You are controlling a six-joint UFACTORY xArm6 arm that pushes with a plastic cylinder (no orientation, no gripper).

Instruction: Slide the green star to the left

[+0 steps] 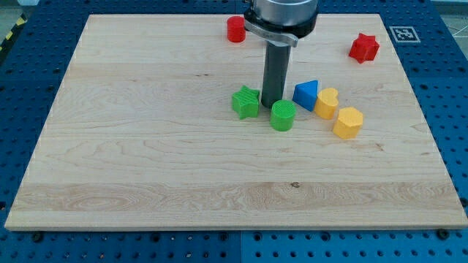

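Camera view: a pale wooden board (146, 146) lies on a blue perforated table (450, 88), and the arm's dark rod descends from the view's top centre to the board surface. There is no hand or claw on this arm, so nothing is clenched, released or grasped; the rod can only push. My tip (272, 103) rests on the board just to the view's right of the green star (246, 101), touching or very nearly touching its right-hand points; the gap, if any, cannot be made out. The green star, the object of the task, sits near the board's centre, slightly towards the view's top. Just below and to the view's right of my tip stands a green cylinder (283, 115), close beside the rod but apparently apart from the star. Further to the view's right lie a blue triangular block (307, 93), a yellow heart-shaped block (327, 102) and a yellow hexagonal block (348, 122), grouped closely. A red cylinder (235, 29) and a red star (363, 47) stand well apart near the view's top edge. To perform the step well, the push should probably run straight towards the view's left through the star's middle, since an off-centre contact would likely spin it or let it slip past the rod; the board to the star's left appears free of obstacles.
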